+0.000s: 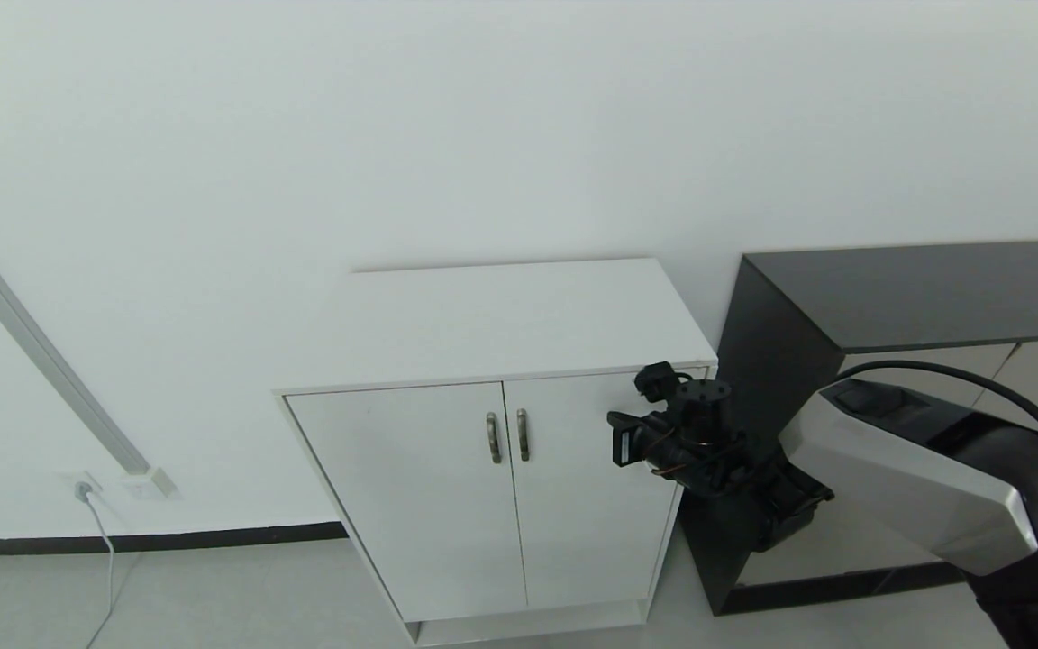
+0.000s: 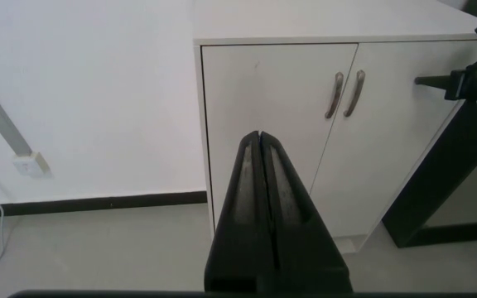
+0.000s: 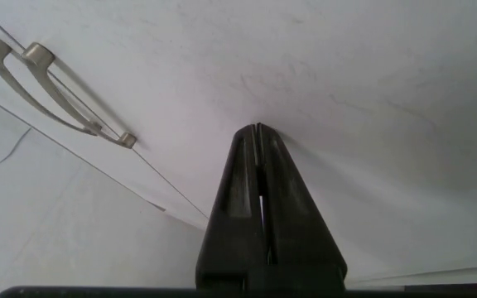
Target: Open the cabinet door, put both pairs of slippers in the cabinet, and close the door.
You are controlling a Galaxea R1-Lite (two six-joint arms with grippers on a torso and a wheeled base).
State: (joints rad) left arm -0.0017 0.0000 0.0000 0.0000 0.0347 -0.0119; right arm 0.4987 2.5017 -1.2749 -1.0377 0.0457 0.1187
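While both cabinet (image 1: 501, 324) doors are shut, the right pincer (image 1: 620, 440), fingers pressed together and holding nothing, points at the right door (image 1: 582, 514), with the handle (image 1: 522, 434) near it toward the cabinet's middle. The left pincer (image 2: 259, 135), also closed and empty, faces the cabinet from farther off.

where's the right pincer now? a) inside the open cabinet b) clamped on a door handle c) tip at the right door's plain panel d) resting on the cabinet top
c: the shut right pincer points at the bare face of the right door, apart from its handle.
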